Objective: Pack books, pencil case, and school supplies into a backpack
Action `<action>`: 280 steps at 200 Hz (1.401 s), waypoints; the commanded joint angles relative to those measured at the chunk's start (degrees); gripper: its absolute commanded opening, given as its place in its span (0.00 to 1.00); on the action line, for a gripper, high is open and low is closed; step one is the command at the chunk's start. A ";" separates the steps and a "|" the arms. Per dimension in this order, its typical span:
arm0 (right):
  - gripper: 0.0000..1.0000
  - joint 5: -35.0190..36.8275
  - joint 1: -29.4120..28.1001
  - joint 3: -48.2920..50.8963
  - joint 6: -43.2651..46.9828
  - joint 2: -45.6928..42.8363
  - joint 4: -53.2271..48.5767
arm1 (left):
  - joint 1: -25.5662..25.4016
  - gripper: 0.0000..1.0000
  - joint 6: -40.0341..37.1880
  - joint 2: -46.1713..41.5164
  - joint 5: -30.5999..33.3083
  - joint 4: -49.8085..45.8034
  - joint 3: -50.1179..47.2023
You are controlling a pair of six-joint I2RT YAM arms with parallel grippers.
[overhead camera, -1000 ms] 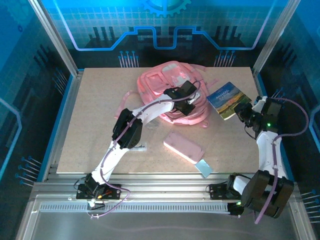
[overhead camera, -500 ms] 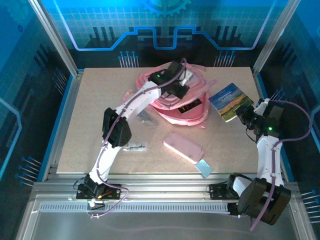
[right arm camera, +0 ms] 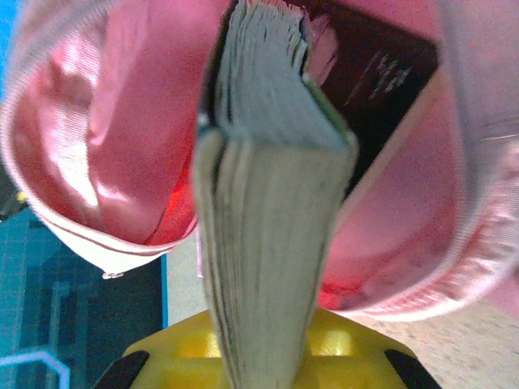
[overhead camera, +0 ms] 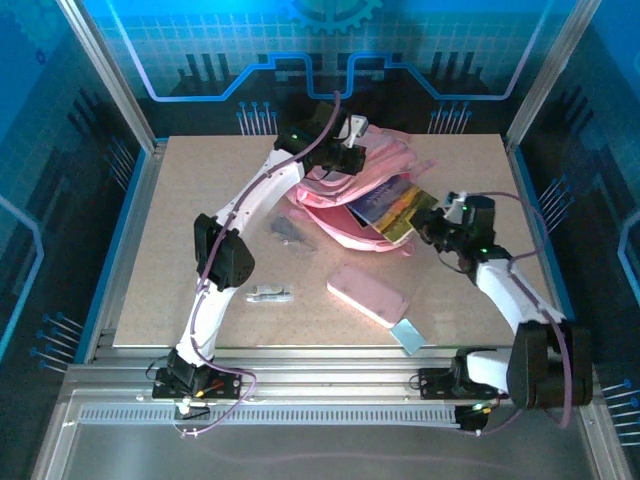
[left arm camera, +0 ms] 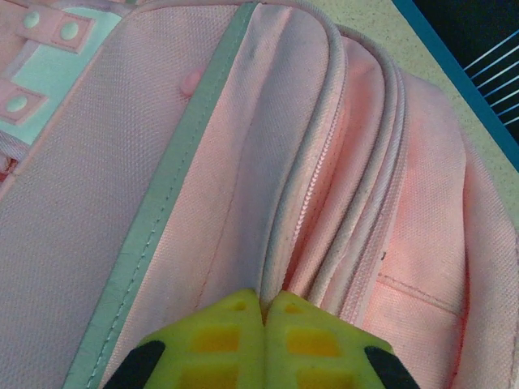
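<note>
**1.** Large soft pink fabric backpack [overhead camera: 392, 160] w/ white-grey patches. Lies at 12–1 o'clock of the chipboard table [overhead camera: 180, 250]; mouth faces approx. 4 o'clock. The mouth gapes because its upper edge is lifted (see 2).

**2.** Left gripper [overhead camera: 350, 148] at the bag's 12 o'clock end. In the wrist view the yellow fingertips [left arm camera: 227, 340] are pressed together, pinching a fold of piping next to the zip. Prob. purpose: prop the opening up and stop the bag sliding while sth. is pushed in.

**3.** Thin softcover book w/ blue-and-yellow cover [overhead camera: 388, 208]. Far part is inside the mouth, near part outside. In the right wrist view it is seen page-edge on [right arm camera: 268, 211], between the pink lining walls.

**4.** Right gripper [overhead camera: 432, 222], clamped on the book's trailing edge at 4 o'clock of the mouth. Gripped there so the leading edge goes in first.

**5.** Dark cover w/ small white print [right arm camera: 389, 65], deeper in the bag. Poss. another book; can't confirm.

**6.** Flat pale-pink oblong pencil case [overhead camera: 368, 294] w/ rounded corners. On the table at 6 o'clock of the bag, apart from it. Not yet packed.

**7.** Little pale blue flat rectangle [overhead camera: 408, 335], just beside the pencil case at its 5 o'clock.

**8.** Small clear packet of dark grey bits [overhead camera: 290, 233], at 8 o'clock of the bag, near its edge.

**9.** Short white-silver pen-like stick [overhead camera: 270, 294], at 9 o'clock of the pencil case, well apart from it.

**Note:** 6–9 lie loose nr. the front of the table, prob. within reach for later picks.
</note>
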State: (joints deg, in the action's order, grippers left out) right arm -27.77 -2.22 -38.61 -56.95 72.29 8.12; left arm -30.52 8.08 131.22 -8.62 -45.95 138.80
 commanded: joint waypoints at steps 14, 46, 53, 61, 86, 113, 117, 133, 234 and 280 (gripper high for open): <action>0.00 6.29 -5.68 -5.83 -6.00 12.34 21.79 | 0.28 0.00 4.64 -2.75 -2.44 5.76 0.88; 0.00 7.94 -9.18 -12.33 -8.69 25.60 30.86 | 0.36 0.00 5.41 -3.27 -2.60 6.92 -0.82; 0.00 8.94 -9.57 -14.62 -8.82 27.95 29.39 | 0.29 0.00 5.52 -3.38 -2.61 7.02 -1.14; 0.00 9.90 -9.64 -16.34 -9.44 30.29 26.95 | 0.32 0.00 5.68 -3.55 -2.71 7.30 -1.73; 0.16 13.55 -9.65 -19.17 -10.01 34.25 18.77 | 0.29 0.00 6.00 -4.53 -3.07 8.68 -3.99; 0.62 18.44 -9.65 -21.52 -5.85 31.57 4.02 | 0.35 0.00 5.91 -4.82 -3.07 9.18 -4.43; 0.68 19.21 -9.65 -22.27 -4.93 30.93 1.19 | 0.36 0.00 5.84 -4.78 -3.04 9.28 -4.43; 0.87 22.13 -9.66 -26.09 -0.39 28.76 -10.42 | 0.30 0.00 5.81 -4.66 -2.97 9.63 -4.41; 0.96 26.34 -8.68 -33.90 18.34 16.51 -39.82 | 0.38 0.00 7.46 -4.18 -1.50 13.46 -7.13; 0.94 32.38 -7.42 -32.23 28.29 5.43 -52.40 | 0.33 0.00 11.52 -4.17 -2.09 18.60 -13.17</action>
State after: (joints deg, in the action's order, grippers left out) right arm 0.08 -10.44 -70.37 -36.47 84.03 -34.48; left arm -30.61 15.70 129.80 -11.29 -34.26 128.68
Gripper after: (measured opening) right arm 0.946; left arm 0.038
